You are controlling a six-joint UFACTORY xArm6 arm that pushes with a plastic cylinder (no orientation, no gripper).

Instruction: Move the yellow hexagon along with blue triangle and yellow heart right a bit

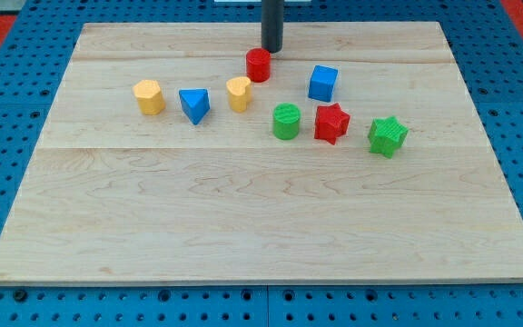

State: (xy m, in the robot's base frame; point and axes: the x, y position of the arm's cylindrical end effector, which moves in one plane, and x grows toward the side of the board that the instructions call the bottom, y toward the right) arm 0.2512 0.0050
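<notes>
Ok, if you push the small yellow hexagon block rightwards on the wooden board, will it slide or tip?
Probably slide: the yellow hexagon block looks squat and flat-based. It may twist off a flat side. The blue triangle block sits close on its right, so they would likely meet. My tip is well away.

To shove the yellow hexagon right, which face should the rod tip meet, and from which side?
Meet the yellow hexagon on its flank facing the view's left, roughly at mid-face, and push toward the view's right. The blue triangle and yellow heart line up to its right, so they would likely ride along. My tip sits at the view's top, just above the red cylinder, so circle round first.
</notes>
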